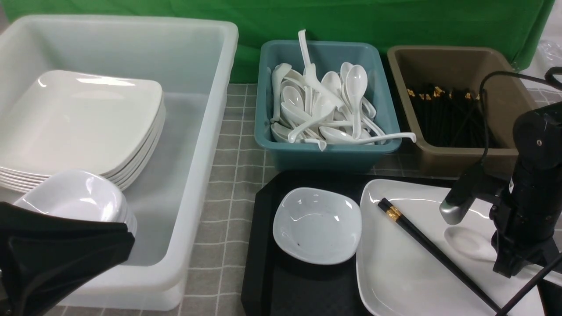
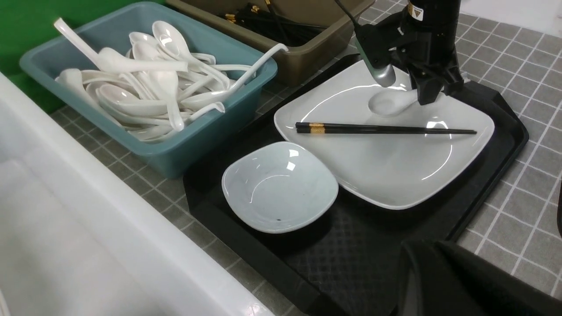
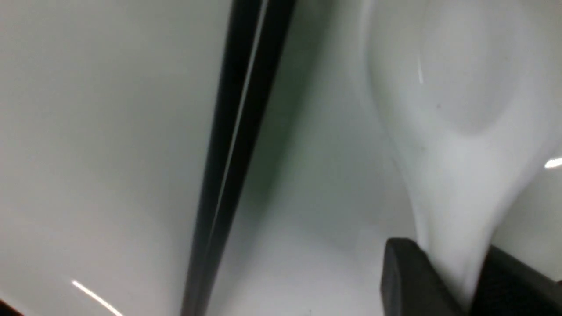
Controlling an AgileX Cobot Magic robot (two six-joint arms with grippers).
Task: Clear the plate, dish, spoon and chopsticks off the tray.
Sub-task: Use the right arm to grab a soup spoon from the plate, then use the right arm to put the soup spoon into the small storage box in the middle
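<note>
Nearest, the left gripper (image 1: pixel 88 245) hangs closed and empty, well off to the side of the tray (image 2: pixel 351 263), a black plastic rectangle with cut corners and a diamond-textured floor. On the tray, toward the left gripper, sits the dish (image 1: pixel 317 224), which is small, rounded-square and glazed white. Just beside it, perhaps touching, is the plate (image 1: pixel 395 272), wide, square and shallow-rimmed. The chopsticks (image 1: pixel 430 248), thin black sticks with a gold band, lie slantwise across the plate, just beside the right gripper (image 2: pixel 425 100).

That gripper stands down on the plate with its pads against both sides of the handle of the spoon (image 2: pixel 388 102). I see no gap, so I judge it to be gripping. The spoon's bowl rests on the plate just ahead of the fingertips. It looks light, rigid and slick, and would likely chip if dropped. The short grooved handle is the sensible hold, and it should be gripped firmly, since the glaze may slide.

Beyond the right gripper stand a teal bin (image 1: pixel 325 151) of similar spoons and a brown bin (image 1: pixel 465 153) of chopsticks, on the grey checked worktop (image 1: pixel 228 175).
</note>
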